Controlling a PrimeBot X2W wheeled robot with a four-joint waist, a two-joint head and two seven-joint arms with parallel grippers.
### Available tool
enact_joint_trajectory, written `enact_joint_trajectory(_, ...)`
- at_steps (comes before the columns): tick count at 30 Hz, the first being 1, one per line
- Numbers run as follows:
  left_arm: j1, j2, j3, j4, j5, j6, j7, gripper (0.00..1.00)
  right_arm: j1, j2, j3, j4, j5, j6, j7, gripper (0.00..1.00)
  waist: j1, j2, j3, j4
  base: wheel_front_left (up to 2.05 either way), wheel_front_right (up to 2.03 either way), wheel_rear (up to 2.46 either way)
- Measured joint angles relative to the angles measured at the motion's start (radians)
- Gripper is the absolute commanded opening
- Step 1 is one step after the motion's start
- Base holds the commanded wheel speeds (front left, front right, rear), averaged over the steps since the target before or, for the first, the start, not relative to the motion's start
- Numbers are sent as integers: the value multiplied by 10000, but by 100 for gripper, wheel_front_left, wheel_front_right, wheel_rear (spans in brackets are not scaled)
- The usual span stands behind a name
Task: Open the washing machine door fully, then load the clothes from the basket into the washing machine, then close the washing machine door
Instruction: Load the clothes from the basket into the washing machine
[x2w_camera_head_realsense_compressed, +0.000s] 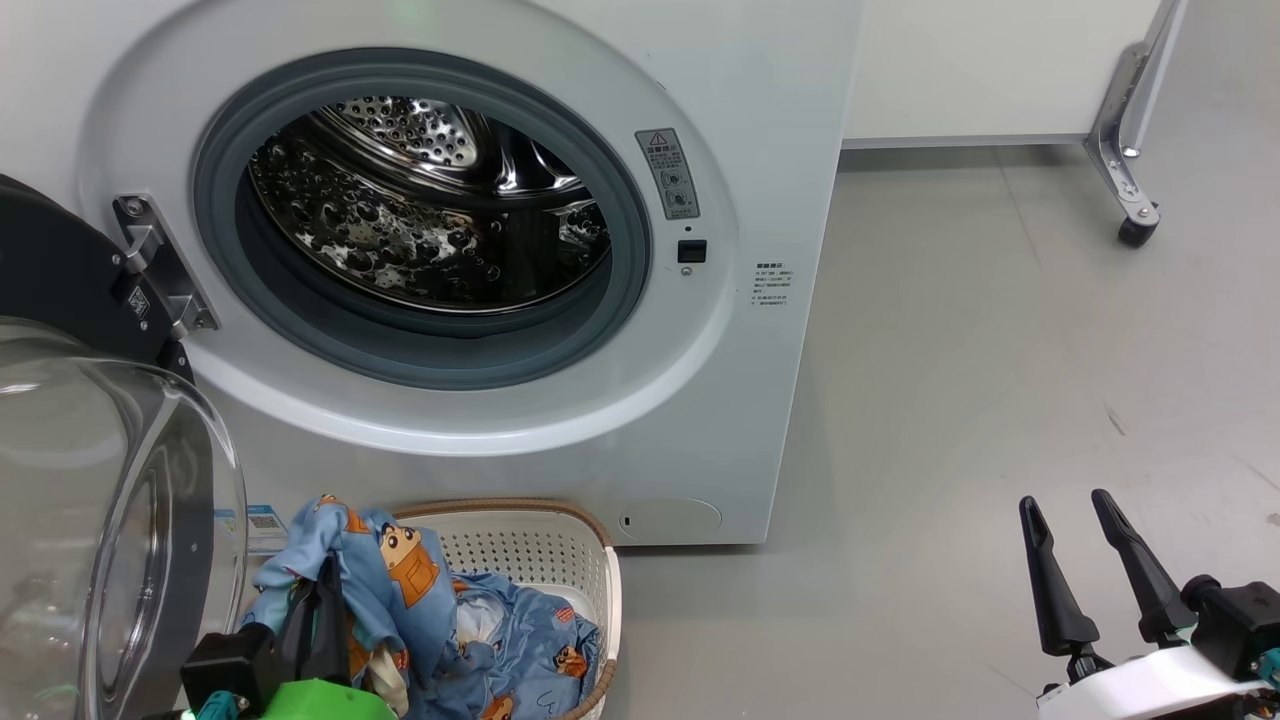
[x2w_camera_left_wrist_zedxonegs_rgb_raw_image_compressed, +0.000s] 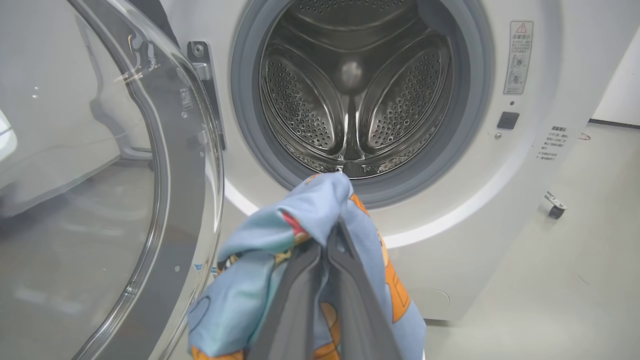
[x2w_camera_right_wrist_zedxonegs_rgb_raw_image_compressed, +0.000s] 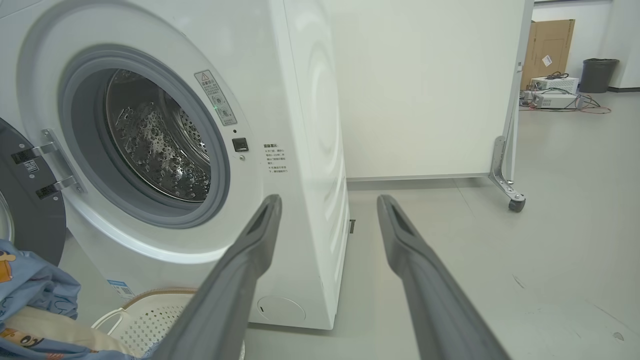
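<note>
The white washing machine (x2w_camera_head_realsense_compressed: 720, 400) stands with its door (x2w_camera_head_realsense_compressed: 120, 520) swung open to the left, baring the steel drum (x2w_camera_head_realsense_compressed: 420, 210). Below the opening sits the cream basket (x2w_camera_head_realsense_compressed: 540, 545), with the blue cartoon-print clothes (x2w_camera_head_realsense_compressed: 400, 580) partly in it. My left gripper (x2w_camera_head_realsense_compressed: 322, 585) is shut on a bunch of the clothes (x2w_camera_left_wrist_zedxonegs_rgb_raw_image_compressed: 300, 210), raised above the basket; in its wrist view the pinched fabric hangs before the drum (x2w_camera_left_wrist_zedxonegs_rgb_raw_image_compressed: 352, 90), fingers (x2w_camera_left_wrist_zedxonegs_rgb_raw_image_compressed: 350, 280) pressed together. Off to the right, my right gripper (x2w_camera_head_realsense_compressed: 1063, 500) hovers open over the floor, holding nothing (x2w_camera_right_wrist_zedxonegs_rgb_raw_image_compressed: 328, 200).
A white partition on a wheeled metal foot (x2w_camera_head_realsense_compressed: 1135, 200) stands behind and right of the machine. Grey floor (x2w_camera_head_realsense_compressed: 1000, 380) stretches to the right. Far off are a cardboard box (x2w_camera_right_wrist_zedxonegs_rgb_raw_image_compressed: 547, 45), a dark bin (x2w_camera_right_wrist_zedxonegs_rgb_raw_image_compressed: 599, 75) and cabled equipment (x2w_camera_right_wrist_zedxonegs_rgb_raw_image_compressed: 555, 95).
</note>
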Motion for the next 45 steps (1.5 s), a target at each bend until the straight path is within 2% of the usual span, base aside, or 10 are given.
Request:
enact_joint_trajectory(22,163,46,-495,-934,33,165,0,0,48,107,40,144,-585,0,0,100,0,0,133,-207,0,0,0)
enact_joint_trajectory(37,-1230,232,-449,-1070,380,267,117,0,-9,604,-84,303,-1076,0,0,100,0,0,614,-807,0,0,0)
enact_joint_trajectory(45,-2431,625,-40,-798,568,362,382,0,-289,978,4,274,-1386,0,0,100,1,0,1229,-1151,0,0,0)
